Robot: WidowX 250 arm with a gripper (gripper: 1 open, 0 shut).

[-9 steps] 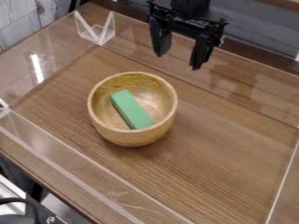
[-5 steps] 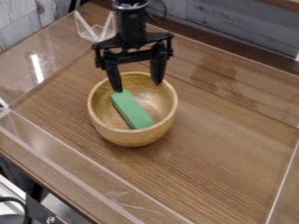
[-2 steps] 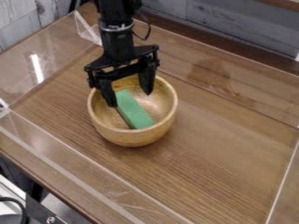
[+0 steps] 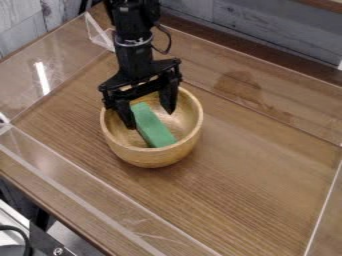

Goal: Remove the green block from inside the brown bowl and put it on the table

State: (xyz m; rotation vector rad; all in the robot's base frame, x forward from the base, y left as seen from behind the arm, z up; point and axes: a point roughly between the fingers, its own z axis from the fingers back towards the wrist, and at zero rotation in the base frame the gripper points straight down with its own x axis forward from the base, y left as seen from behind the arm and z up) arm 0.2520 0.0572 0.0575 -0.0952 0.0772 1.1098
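The brown bowl (image 4: 187,146) sits left of the table's (image 4: 254,190) middle. Inside it lies the green block (image 4: 156,128), a flat bar running from upper left to lower right. My gripper (image 4: 142,107) hangs straight down over the bowl with its black fingers spread wide. One fingertip (image 4: 119,118) dips into the bowl at the block's upper left end, the other (image 4: 168,102) stands over the bowl's far side. The fingers straddle the block's upper end and nothing is held. The block's top end is partly hidden behind the fingers.
Low clear plastic walls (image 4: 80,215) edge the tabletop. A clear plastic corner piece (image 4: 94,30) stands at the back left behind the arm. A grey board wall (image 4: 274,25) runs along the back.
The gripper came from the back right to over the bowl, then lowered until its open fingers reached down around the block's upper end. Bowl and block have not moved.
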